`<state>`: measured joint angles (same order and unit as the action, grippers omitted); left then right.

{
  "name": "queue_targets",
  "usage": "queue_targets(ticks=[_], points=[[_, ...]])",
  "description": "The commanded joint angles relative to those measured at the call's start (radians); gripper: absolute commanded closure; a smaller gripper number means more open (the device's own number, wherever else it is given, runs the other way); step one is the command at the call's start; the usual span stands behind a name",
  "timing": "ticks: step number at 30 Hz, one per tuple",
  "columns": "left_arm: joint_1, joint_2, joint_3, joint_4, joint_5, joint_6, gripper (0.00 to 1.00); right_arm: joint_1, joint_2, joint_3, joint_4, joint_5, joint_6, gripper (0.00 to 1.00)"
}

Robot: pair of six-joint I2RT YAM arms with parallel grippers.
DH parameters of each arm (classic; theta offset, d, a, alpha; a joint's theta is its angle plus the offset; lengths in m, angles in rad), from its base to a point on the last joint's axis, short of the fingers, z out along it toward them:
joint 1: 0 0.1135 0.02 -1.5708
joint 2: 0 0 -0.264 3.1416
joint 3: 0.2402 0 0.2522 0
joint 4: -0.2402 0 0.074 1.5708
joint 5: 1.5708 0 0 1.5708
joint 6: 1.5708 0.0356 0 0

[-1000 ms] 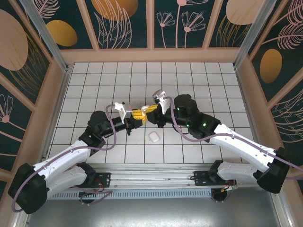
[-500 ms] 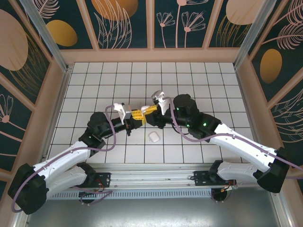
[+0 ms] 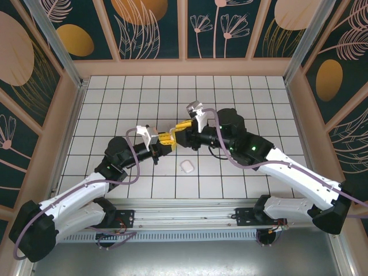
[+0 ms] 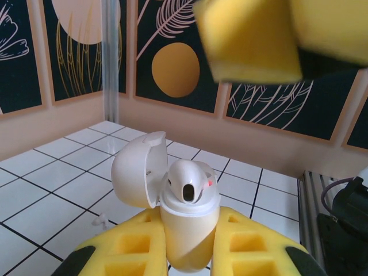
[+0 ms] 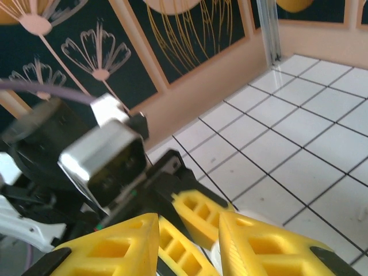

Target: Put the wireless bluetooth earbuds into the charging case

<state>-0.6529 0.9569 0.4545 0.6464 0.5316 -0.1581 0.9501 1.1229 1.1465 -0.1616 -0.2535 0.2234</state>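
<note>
White tiled table (image 3: pixel 115 103). Left pincer (image 4: pixel 190 236) clamps open glossy white rounded charging case (image 4: pixel 185 253); tiny glossy white plastic earbud (image 4: pixel 187 183) seated inside. Right pincer (image 5: pixel 214 230) slightly parted, empty. Earbud likely light, slick, rigid: pinch sides gently.

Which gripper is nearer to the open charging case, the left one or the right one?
Left. The left gripper is clamped on the open charging case; the right gripper hangs just above it, apart.
</note>
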Motion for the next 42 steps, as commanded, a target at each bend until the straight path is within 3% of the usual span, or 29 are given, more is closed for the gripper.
queue_targets(ticks=[1,18,29,34,37,42], points=[[0.002,-0.027,-0.011,0.016,-0.016,0.020,1.00,0.009,0.013,0.036,0.009,-0.016,0.062,0.68],[0.002,-0.059,-0.010,-0.040,-0.040,0.049,1.00,0.010,0.097,0.016,-0.052,-0.019,0.097,0.90],[0.002,-0.102,-0.010,-0.103,-0.076,0.061,1.00,0.013,0.150,0.037,-0.062,-0.056,0.120,0.93],[0.002,-0.126,-0.017,-0.162,-0.146,0.044,1.00,0.013,0.133,0.091,-0.074,0.010,0.132,0.91],[0.002,-0.147,-0.025,-0.215,-0.213,0.021,1.00,0.008,0.142,0.148,-0.108,0.118,0.148,0.90],[0.003,-0.198,-0.053,-0.340,-0.396,-0.004,1.00,-0.079,0.238,0.234,-0.199,0.171,0.213,0.88]])
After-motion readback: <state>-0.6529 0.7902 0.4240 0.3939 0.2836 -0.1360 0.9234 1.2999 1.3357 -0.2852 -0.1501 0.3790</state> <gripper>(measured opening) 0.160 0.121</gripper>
